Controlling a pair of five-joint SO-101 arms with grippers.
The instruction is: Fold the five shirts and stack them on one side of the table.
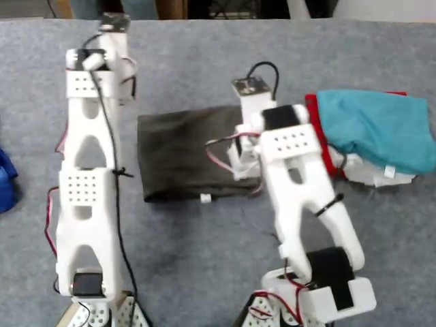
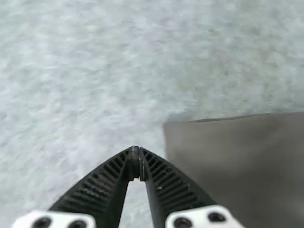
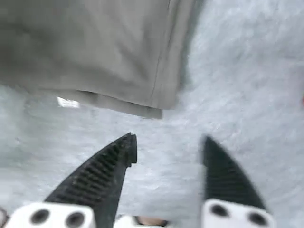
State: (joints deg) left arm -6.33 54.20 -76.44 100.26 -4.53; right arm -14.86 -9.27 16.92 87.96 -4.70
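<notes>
- L. gripper (image 2: 136, 164) — fingers are pressed together, nothing held; it is poised over the bare table (image 2: 95, 71), near a corner of the folded dark shirt (image 2: 237, 161).
- R. gripper (image 3: 169, 140) — fingers are spread wide w/ nothing between them, just off the dark shirt's hem.
- Dark shirt is laid flat mid-table; the teal shirt (image 1: 378, 126) is heaped on white cloth (image 1: 371, 176) at the right edge.

A grey, felt-like cloth (image 1: 197, 266) covers the tabletop from edge to edge, and its nap looks mottled up close. Beyond the tabletop's far edge stands a strip of brown wood (image 1: 174, 8), with a dark gap (image 1: 204, 8) beside it and a pale surface (image 1: 381, 8) past the far right corner.
</notes>
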